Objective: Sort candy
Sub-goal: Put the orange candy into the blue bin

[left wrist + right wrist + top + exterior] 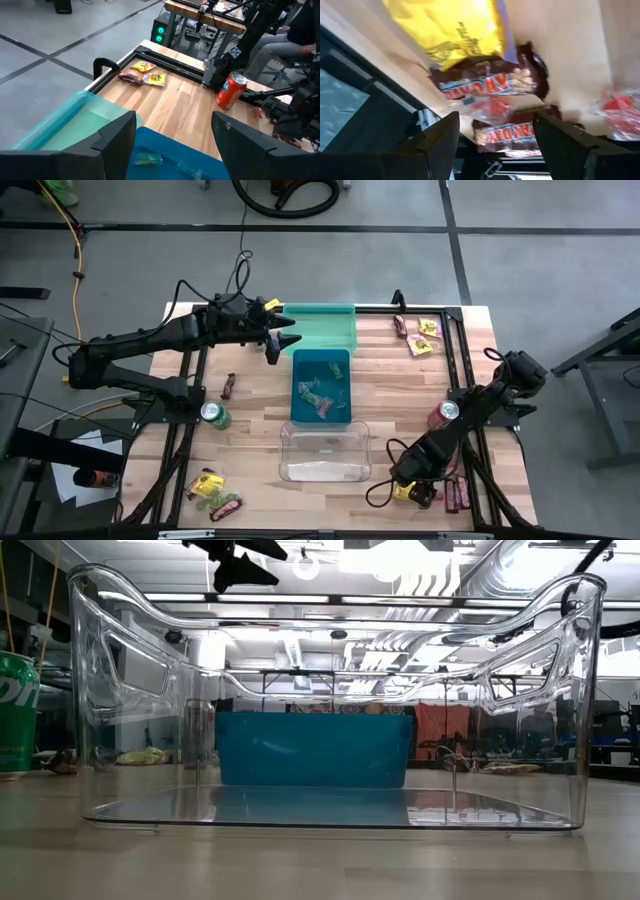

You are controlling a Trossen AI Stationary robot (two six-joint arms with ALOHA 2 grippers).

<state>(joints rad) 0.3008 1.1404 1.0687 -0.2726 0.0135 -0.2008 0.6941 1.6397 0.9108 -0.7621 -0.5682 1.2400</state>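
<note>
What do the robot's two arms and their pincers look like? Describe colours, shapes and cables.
Both arms are black and built of jointed, tube-like segments, with thin black cables looping beside them. The left pincer and the right pincer each end in two flat, dark, matte fingers with tapered tips. No markings are readable.

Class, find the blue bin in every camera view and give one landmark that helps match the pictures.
High view: the blue bin sits mid-table, between the green bin and the clear bin.
Low view: seen through the clear bin, centre.
Left wrist view: bottom edge, between the left claw's fingers.
Right wrist view: not in it.
Shared landmark: the clear bin.
</note>
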